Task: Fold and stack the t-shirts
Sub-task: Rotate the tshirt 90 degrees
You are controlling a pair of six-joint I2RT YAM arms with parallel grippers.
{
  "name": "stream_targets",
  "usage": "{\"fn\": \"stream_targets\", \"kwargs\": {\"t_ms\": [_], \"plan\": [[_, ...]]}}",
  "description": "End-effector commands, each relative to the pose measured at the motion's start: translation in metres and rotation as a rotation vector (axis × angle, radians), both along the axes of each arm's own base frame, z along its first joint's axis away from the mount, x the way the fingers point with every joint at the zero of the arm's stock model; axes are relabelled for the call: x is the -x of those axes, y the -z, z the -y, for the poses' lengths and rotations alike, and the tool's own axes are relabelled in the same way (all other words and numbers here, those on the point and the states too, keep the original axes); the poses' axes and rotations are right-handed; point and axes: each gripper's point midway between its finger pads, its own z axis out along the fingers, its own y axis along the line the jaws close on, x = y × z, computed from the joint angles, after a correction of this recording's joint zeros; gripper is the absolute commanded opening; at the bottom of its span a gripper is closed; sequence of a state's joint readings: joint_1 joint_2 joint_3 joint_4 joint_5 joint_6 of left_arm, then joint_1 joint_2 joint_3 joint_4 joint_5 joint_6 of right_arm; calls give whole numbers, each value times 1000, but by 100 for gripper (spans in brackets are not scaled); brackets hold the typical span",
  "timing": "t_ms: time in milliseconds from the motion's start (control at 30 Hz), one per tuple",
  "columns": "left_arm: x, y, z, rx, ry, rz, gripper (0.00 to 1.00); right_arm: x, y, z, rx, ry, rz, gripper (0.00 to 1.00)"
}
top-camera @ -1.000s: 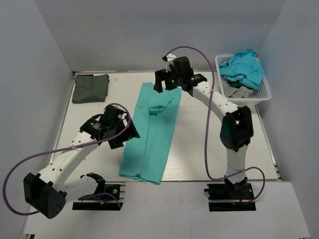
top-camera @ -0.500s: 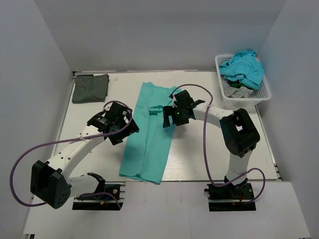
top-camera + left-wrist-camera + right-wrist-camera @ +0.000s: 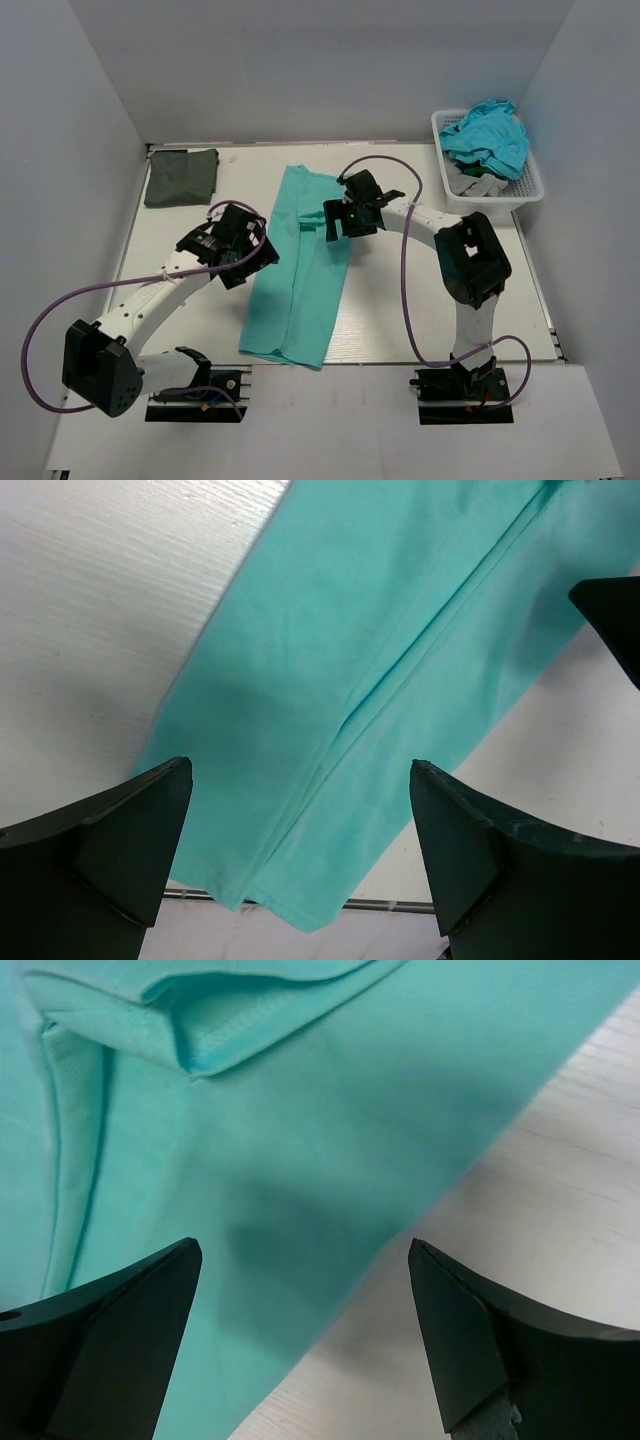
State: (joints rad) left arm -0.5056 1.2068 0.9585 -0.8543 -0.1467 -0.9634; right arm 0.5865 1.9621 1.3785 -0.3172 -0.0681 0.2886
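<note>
Both my jaws are wide, nothing held. Left gripper (image 3: 257, 262) hangs at the left edge of the teal t-shirt (image 3: 298, 285), about mid-length. The left wrist view shows cloth with a lengthwise fold line running between my fingers (image 3: 110, 850). Right gripper (image 3: 333, 219) is over the shirt's right side toward the far end, just by the tucked-in sleeve (image 3: 250, 1015). Can't tell whether the right one touches the cloth; the left one is clear of it.

The teal shirt lies as a long narrow strip down the middle of the table (image 3: 400, 300), sides folded in. Dark grey-green t-shirt (image 3: 180, 177) lies folded flat in the far-left corner. Turquoise t-shirt (image 3: 487, 135) and grey t-shirt (image 3: 478, 183) are heaped in the white basket (image 3: 495, 205), far right.
</note>
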Motion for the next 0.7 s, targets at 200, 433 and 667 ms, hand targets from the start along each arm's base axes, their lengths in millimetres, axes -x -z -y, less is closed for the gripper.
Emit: {"fn": "stream_targets", "kwargs": {"t_ms": [200,433,667], "plan": [[-11,-11,-7,-45,-16,38,100,-9,-27,-19,-72,-33,29,90],[-11,-11,-7,-50,-16,29,100,-18,-6,-25,-67,-31,-9,90],[-15,-5,-8,-67,-24,-2,100,-30,31,-18,14,40,-78,90]]}}
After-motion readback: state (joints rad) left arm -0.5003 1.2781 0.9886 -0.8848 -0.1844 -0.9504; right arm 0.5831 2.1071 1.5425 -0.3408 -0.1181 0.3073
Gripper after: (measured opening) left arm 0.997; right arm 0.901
